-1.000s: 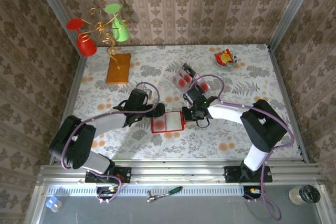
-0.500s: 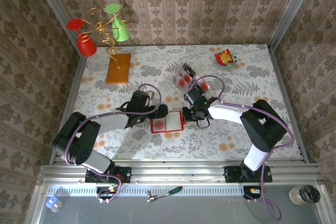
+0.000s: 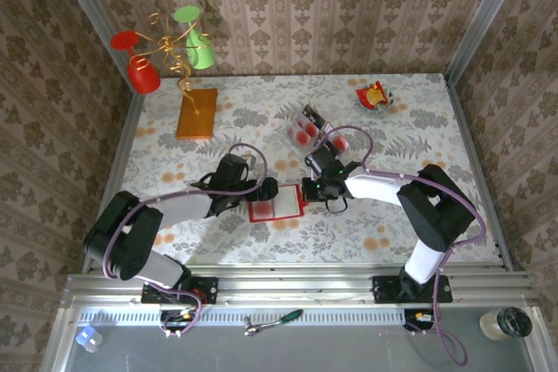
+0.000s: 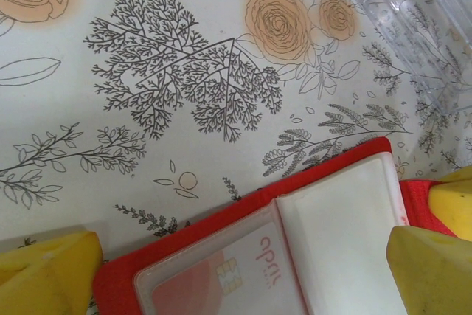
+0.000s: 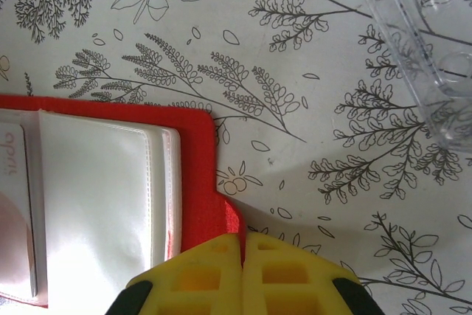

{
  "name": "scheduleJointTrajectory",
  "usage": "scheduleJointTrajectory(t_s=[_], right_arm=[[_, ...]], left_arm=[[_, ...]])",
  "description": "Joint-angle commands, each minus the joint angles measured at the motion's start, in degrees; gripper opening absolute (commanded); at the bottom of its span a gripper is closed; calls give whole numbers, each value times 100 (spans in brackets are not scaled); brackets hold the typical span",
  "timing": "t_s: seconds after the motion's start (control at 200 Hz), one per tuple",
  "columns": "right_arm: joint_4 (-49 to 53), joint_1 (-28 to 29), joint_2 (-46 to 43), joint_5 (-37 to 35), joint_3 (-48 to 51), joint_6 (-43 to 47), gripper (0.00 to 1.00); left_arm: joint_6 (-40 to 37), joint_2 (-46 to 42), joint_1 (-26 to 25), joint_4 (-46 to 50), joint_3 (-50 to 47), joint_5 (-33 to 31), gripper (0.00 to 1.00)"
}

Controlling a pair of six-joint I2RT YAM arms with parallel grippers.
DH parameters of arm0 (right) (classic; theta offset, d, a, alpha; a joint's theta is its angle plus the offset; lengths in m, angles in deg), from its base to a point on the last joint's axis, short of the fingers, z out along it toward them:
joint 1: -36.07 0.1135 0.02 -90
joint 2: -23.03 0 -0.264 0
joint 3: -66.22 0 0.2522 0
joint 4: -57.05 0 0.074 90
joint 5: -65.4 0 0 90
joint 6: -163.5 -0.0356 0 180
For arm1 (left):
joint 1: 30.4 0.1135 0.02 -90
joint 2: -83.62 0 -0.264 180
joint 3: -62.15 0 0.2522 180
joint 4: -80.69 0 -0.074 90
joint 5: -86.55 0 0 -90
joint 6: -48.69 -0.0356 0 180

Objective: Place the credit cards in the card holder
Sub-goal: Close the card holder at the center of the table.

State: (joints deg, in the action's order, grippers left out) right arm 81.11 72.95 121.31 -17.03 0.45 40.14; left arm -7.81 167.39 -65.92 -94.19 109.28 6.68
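Straddling the open card holder, the left gripper is held wide open, its yellow fingers set apart with the red wallet lying flat between them. One credit card is seen tucked in a clear pocket between those fingers. The right gripper is pressed shut on the red tab at the holder's right edge. Beyond that gripper, other credit cards are kept in a clear case on the table.
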Motion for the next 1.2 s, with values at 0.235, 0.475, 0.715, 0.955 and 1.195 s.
scheduleJointTrajectory(t_s=[0.235,0.475,0.715,0.955,1.195], right_arm=[[-191,23,119,198,169,-198,0],[-296,21,116,244,225,-248,0],[-471,-53,73,363,286,-377,5],[-351,-391,-350,376,346,-386,35],[-43,-926,-955,306,524,-357,39]], left_arm=[[758,-652,-85,-686,-109,600,100],[1350,-479,-392,-1379,-73,594,100],[1963,67,-707,-2317,-222,309,100],[2073,141,-918,-2432,-260,-37,100],[2065,-327,-1131,-2079,-322,-369,100]])
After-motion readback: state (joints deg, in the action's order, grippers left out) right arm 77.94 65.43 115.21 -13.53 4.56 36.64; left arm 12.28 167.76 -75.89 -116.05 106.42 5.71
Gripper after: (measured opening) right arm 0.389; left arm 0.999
